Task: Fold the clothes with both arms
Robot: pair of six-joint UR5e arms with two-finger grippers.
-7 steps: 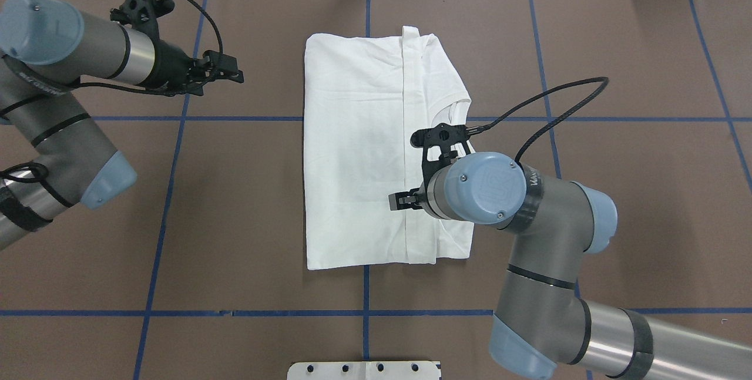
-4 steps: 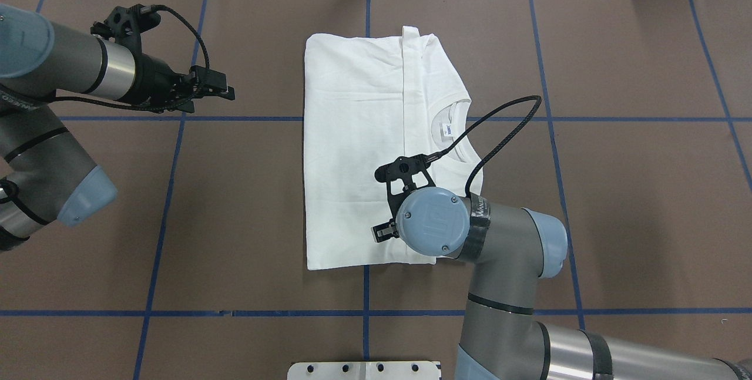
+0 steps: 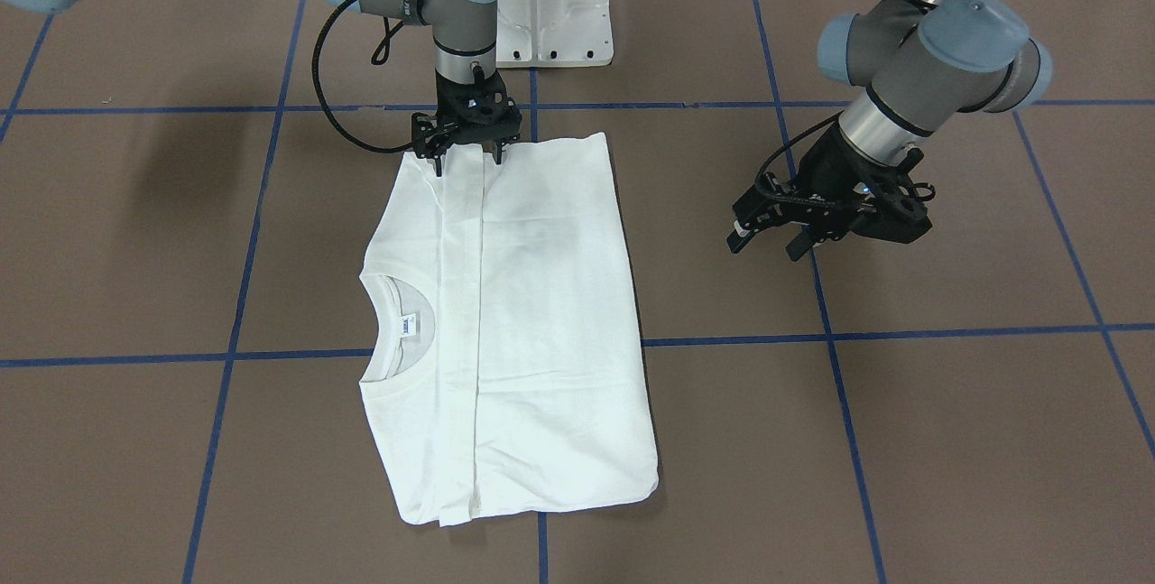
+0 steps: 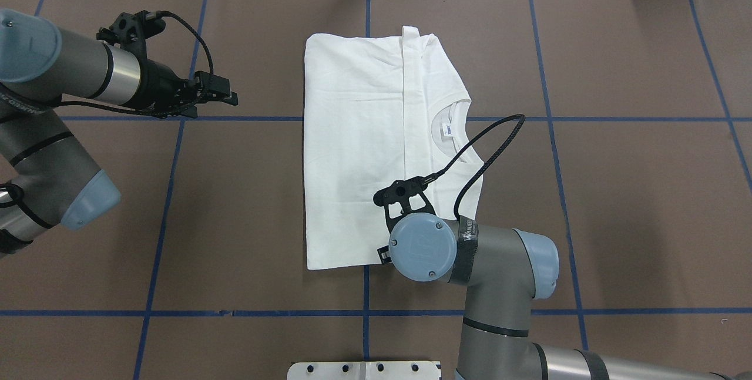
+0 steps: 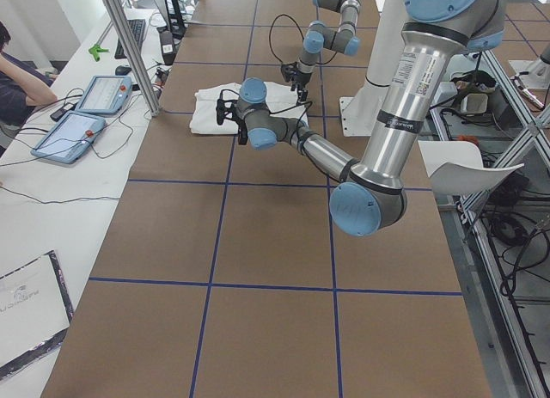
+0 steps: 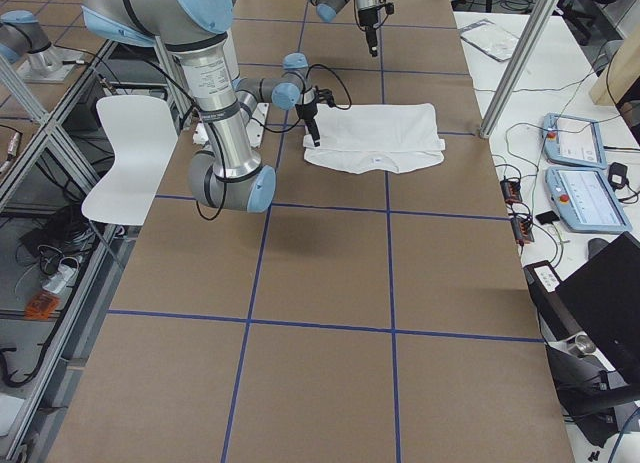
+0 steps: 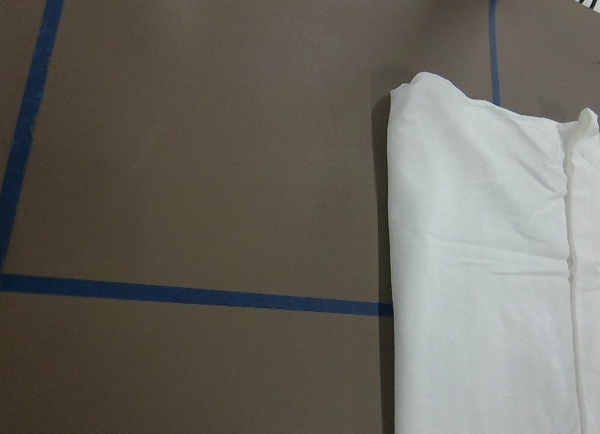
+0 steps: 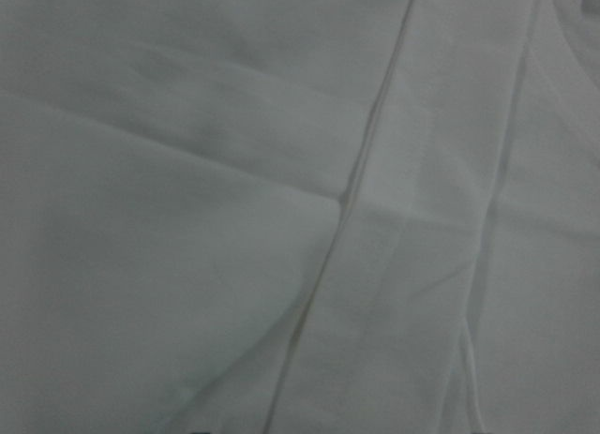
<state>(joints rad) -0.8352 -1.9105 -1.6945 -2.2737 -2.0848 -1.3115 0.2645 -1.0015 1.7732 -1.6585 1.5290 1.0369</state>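
White T-shirt (image 3: 550, 313) folded flat mid-worktop (image 3: 902, 440), right gripper (image 3: 469, 162) spread wide over its robot-side edge, left gripper (image 3: 765, 245) likewise parted, well apart: a shallow pinch may lift only the top layer, spoiling the fold.

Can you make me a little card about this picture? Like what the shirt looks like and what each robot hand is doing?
shirt: white T-shirt, lying flat on the brown table, partly folded, with a straight fold edge running along it
neck label: small, blue print, showing at the neck
right gripper: open, pointing down at the shirt's edge nearest the robot; cannot tell if it touches
left gripper: open, over bare table, apart from the shirt
table marks: blue tape lines in a grid
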